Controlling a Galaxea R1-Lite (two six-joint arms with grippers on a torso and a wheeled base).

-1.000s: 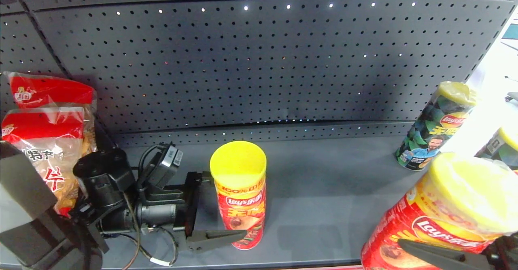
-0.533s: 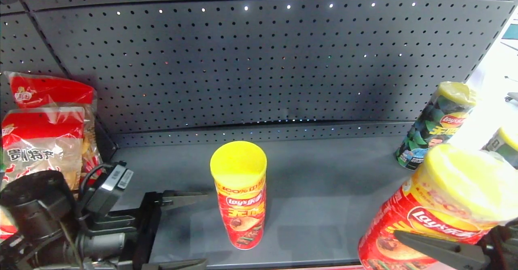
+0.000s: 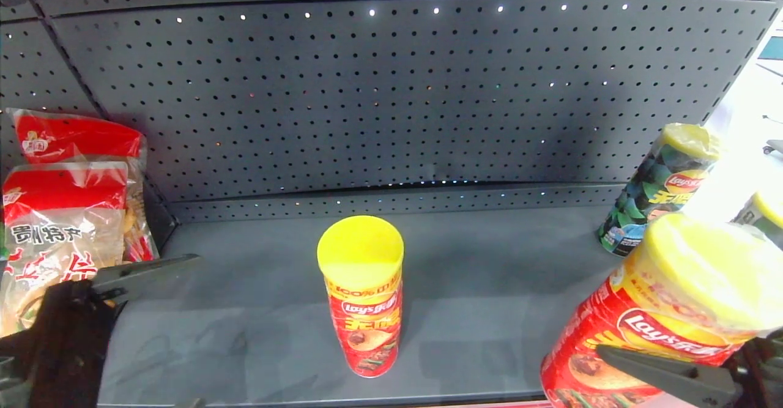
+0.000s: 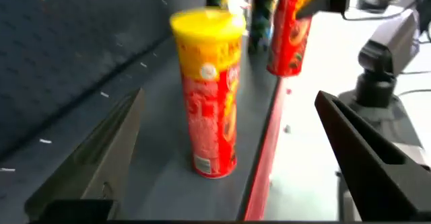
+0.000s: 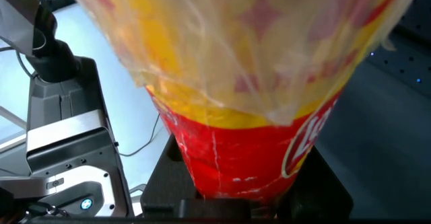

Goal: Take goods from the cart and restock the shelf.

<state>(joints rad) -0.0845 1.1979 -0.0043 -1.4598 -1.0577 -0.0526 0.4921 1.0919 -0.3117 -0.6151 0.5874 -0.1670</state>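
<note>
Two red cans at the shelf (image 3: 489, 310).
The standing can (image 3: 365, 310) is mid-shelf, the left pincer (image 4: 229, 97) is spread wide to its left, and the right pincer (image 3: 618, 362) grips the held can (image 3: 667, 310) at near right.

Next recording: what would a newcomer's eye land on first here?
A red chip can with a yellow lid stands upright, alone, in the middle of the shelf. A second red chip can, tilted, is gripped in the right gripper at its front right. The left gripper hangs open at the front left, near the red snack bags.
</note>
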